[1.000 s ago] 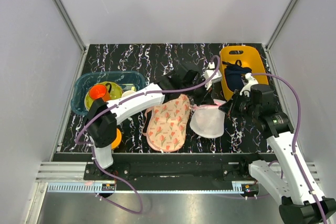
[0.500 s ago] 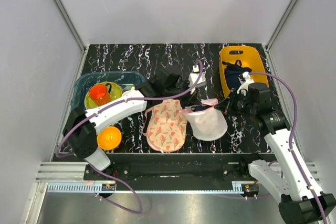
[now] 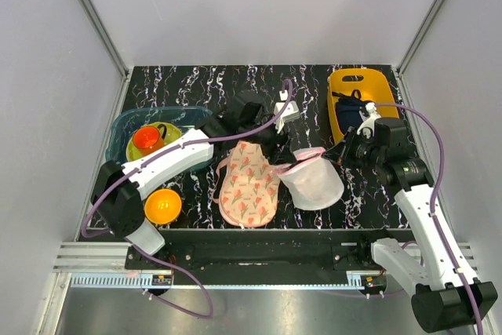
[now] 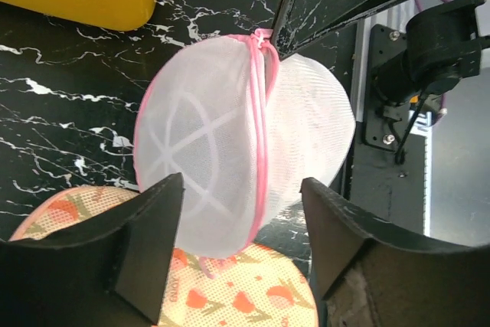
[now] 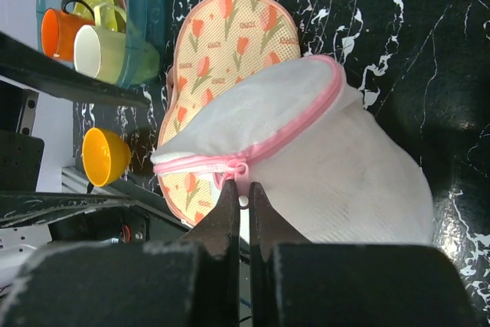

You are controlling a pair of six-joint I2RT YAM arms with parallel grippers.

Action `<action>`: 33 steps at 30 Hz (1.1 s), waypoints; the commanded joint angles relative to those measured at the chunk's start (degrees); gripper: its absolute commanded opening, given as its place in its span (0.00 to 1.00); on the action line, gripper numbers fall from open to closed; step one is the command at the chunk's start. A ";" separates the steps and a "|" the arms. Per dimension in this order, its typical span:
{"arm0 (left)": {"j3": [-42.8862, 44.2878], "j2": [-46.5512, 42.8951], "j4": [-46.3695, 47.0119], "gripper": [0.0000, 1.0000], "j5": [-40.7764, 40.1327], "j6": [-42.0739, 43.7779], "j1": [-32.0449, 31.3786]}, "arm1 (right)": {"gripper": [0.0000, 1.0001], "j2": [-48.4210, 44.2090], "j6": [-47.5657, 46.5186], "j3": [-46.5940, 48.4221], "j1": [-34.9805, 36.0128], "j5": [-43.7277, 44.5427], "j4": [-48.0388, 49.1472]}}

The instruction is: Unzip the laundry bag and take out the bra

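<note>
- My right claw (image 5: 239,193) pinches the zipper pull (image 5: 243,201) on the laundry bag (image 5: 306,158).
- My left claw (image 4: 241,185) is spread wide near it.
- I think the zip is shut; the bra is not out yet.

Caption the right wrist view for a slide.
Right gripper pinches the zipper pull of the laundry bag, floral pad below it.

The laundry bag (image 3: 315,183) is a round, domed pouch of white translucent mesh with a pink zipper trim (image 5: 295,132) running around its rim. It hangs from the right gripper, held up above the black marbled table (image 3: 196,92) and the floral pad (image 3: 249,182). The zipper looks closed along the visible stretch, and its pull (image 5: 240,170) is pinched by the right gripper (image 5: 240,191). The bag's contents cannot be made out through the mesh.
</note>
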 commanded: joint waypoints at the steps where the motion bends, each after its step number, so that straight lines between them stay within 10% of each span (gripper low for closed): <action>1: 3.01 -0.08 1.84 0.75 3.76 -2.16 -0.58 | 0.00 0.34 -0.59 3.49 -0.22 -1.06 0.38; 21: 13.56 13.28 7.21 0.61 -1.25 -6.99 -6.56 | 0.00 -0.45 0.99 3.85 -0.05 -3.52 0.12; 29: 15.14 14.60 8.09 0.00 0.16 -8.32 -7.09 | 0.00 -0.45 2.48 2.79 -0.14 -5.81 1.87; 33: 13.57 13.11 7.39 0.00 0.69 -6.39 -7.09 | 0.00 -0.54 0.99 3.66 -0.31 -1.86 0.21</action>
